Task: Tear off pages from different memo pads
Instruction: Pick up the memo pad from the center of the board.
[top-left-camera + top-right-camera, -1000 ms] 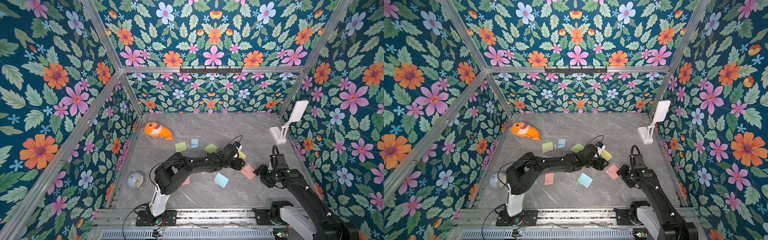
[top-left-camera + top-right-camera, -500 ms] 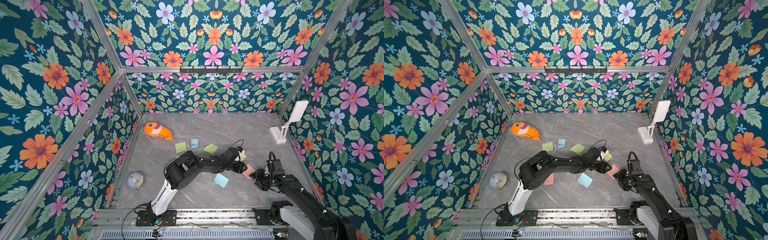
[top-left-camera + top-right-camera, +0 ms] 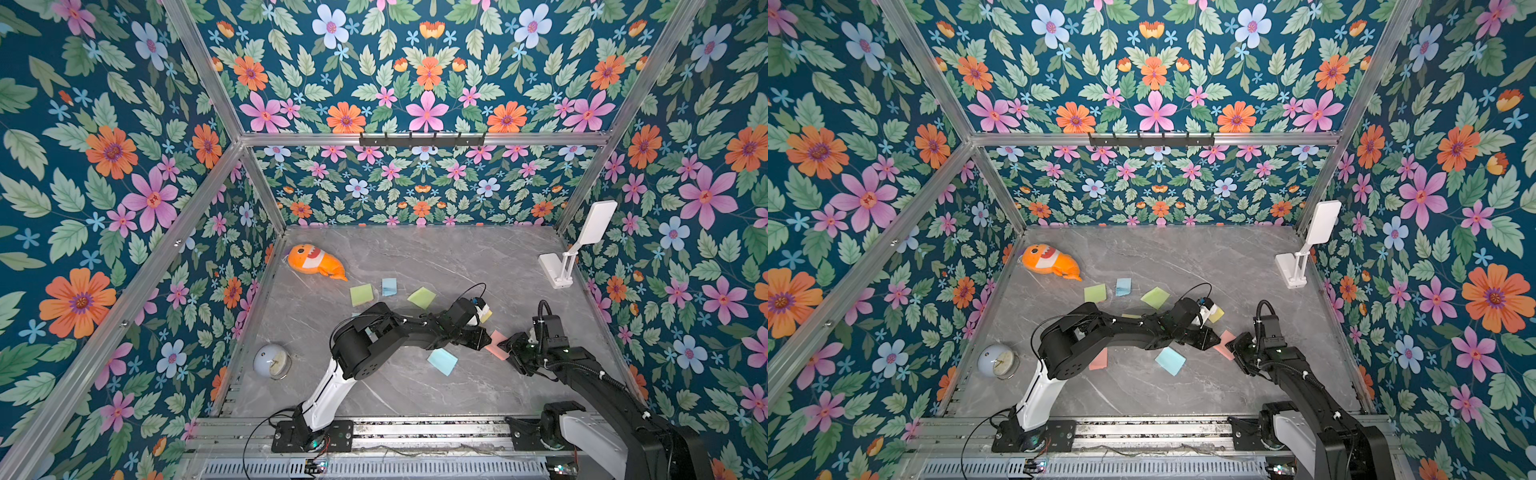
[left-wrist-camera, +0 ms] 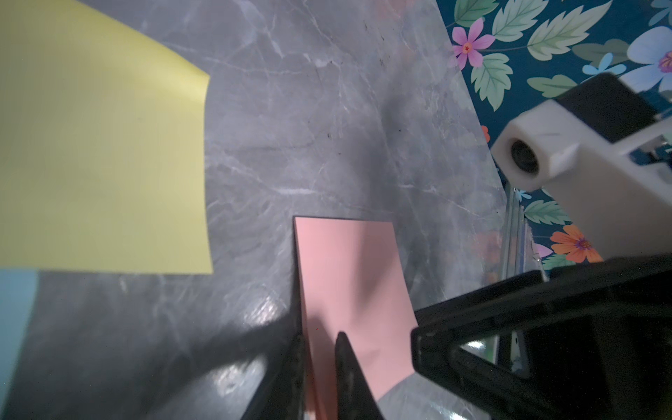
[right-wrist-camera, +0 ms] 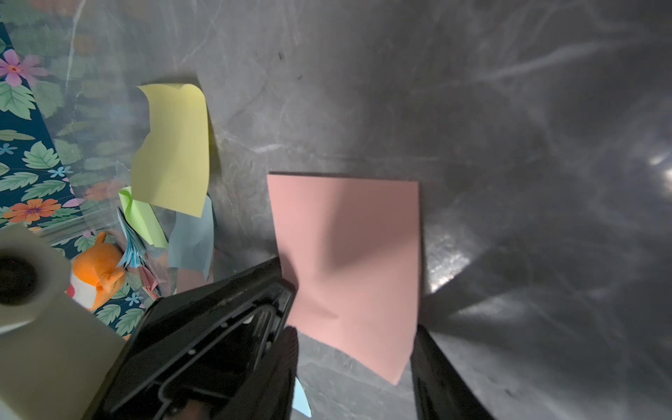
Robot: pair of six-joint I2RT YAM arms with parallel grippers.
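Left gripper (image 4: 320, 336) is at the pink memo pad (image 4: 349, 269), jaws almost together w/ the pad's edge btwn them. A slim gap shows in the left wrist view, so can't tell if it really bites, nor if it has only the top page (image 5: 345, 232) or the whole block. Right gripper (image 5: 354, 329) is open, fingers either side of one pad corner, clamped on nothing.

In both top views the pad (image 3: 497, 344) lies flat on the grey table (image 3: 415, 257), set diamond-wise, right btwn the two gripper tips. The left gripper (image 3: 484, 337) reaches it from the left arm's side, the right gripper (image 3: 510, 345) from the opposite side. Both are at the pad, neither nearer. Pad is square, so no long axis to speak of.

My read: step = pin w/ one gripper, peel w/ the other. Next move prob turns on the right closing on its corner of the pad, while the left stays at the pad. Yellow page (image 4: 102, 163) lies near but apart, so shouldn't snag
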